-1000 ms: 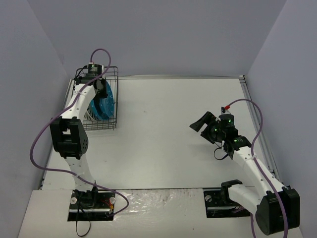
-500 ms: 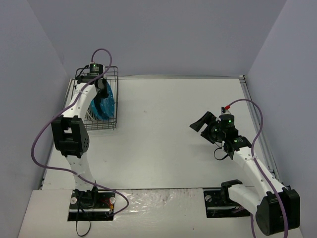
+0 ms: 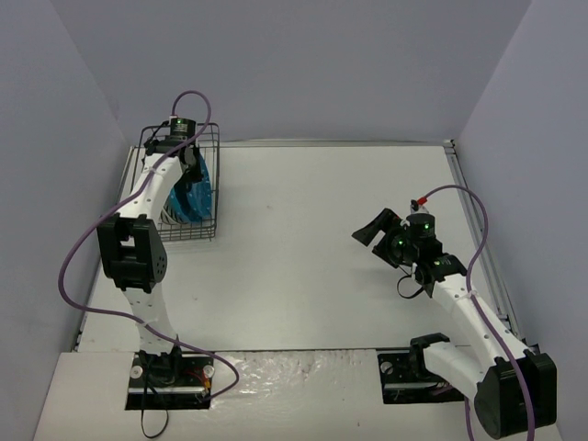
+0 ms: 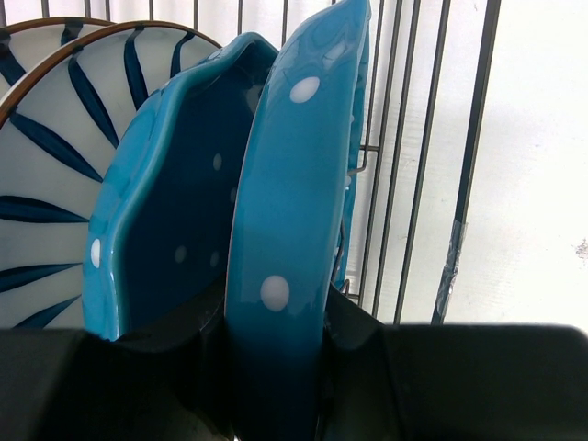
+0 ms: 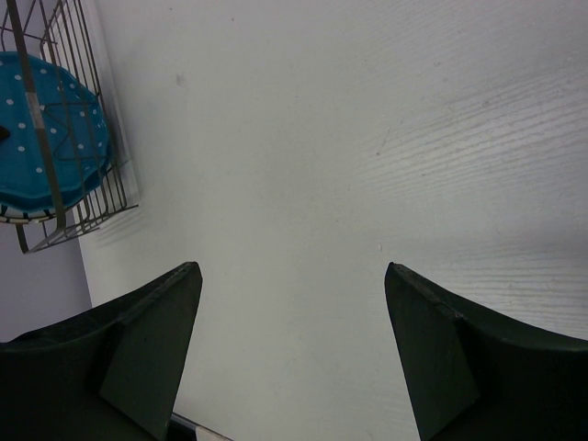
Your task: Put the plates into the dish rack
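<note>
The left wrist view alone showed the left end effector (image 4: 276,367) clamped on a blue dotted plate (image 4: 287,202) standing upright in the rack (image 4: 476,138), with another blue plate (image 4: 175,211) and two striped plates (image 4: 41,184) just left of it. The right end effector (image 5: 292,340) hung with its fingers spread apart above the counter (image 5: 367,138), the rack well apart at its upper left.

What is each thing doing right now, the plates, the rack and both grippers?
Left gripper: shut on the front teal plate.
Front teal plate: upright on edge, inside the rack.
Second teal plate: standing upright behind it.
Striped plates: standing upright, further back.
Dish rack: four plates inside.
Right gripper: open, empty.
</note>
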### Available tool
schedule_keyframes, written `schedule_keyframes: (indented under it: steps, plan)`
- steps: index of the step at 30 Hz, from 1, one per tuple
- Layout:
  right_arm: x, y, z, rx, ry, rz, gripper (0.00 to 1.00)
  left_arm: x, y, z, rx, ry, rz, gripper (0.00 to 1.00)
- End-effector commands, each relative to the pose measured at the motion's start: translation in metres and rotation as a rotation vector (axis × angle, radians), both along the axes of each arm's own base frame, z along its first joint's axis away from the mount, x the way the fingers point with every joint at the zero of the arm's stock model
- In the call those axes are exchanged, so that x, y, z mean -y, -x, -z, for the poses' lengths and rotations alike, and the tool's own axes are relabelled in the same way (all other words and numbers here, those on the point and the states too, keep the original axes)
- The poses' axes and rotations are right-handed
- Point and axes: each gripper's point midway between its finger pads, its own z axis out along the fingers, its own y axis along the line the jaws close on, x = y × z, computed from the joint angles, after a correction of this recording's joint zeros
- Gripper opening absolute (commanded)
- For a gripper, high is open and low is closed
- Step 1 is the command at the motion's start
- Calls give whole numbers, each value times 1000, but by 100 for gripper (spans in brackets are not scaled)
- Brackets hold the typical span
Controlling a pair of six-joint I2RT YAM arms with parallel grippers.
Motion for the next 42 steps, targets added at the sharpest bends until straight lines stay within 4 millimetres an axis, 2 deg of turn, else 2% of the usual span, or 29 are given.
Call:
schedule_keyframes:
  steps: [1,8,19,26,42]
  plan:
    - [-5,-6,-17,74,-32,-17,78,-22,-9,-50,126,-85,-73,0]
    - [-6,-6,-21,81,-36,-18,78,-28,-8,-56,121,-117,-86,0]
    - [-6,-5,-19,77,-36,-19,77,-27,-8,-51,106,-135,-74,0]
    - [-6,-5,-18,75,-35,-18,77,-28,-7,-44,72,-205,-75,0]
    - [-5,-2,-14,70,-34,-18,77,-21,-5,-28,36,-214,-63,0]
